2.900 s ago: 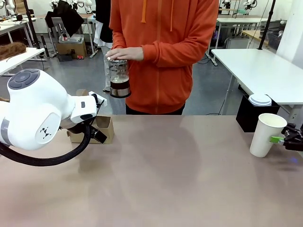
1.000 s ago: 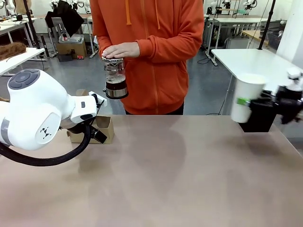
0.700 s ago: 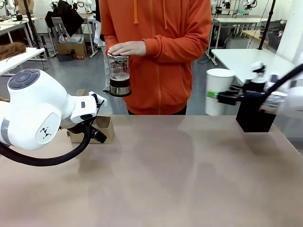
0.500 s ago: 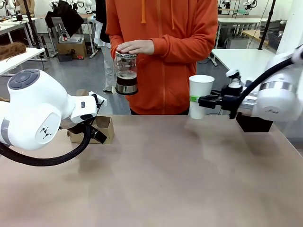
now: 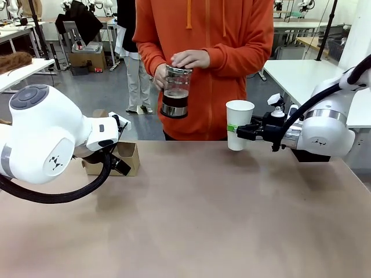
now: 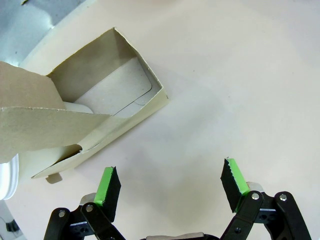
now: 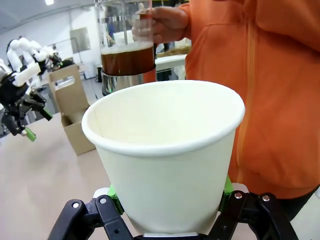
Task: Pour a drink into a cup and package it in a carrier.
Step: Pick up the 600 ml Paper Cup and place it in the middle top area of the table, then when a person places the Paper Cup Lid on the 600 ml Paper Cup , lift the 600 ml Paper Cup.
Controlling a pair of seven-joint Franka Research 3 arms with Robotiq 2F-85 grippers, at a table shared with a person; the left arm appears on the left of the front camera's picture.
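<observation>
Held: the cup (image 5: 240,114) clamped upright in my right gripper (image 5: 236,130); my left gripper (image 6: 170,181) spread wide beside the carrier (image 6: 87,70).

Cup (image 5: 239,124) carried from far right to centre by right end effector (image 5: 236,129), person's jug (image 5: 175,92) brought nearer

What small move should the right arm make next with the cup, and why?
Probably ease the cup a little toward the jug, upright. The right gripper is shut on the cup, no liquid shows inside it, and the person's hand holds the jug of drink beside and above it, not yet tipped.
</observation>
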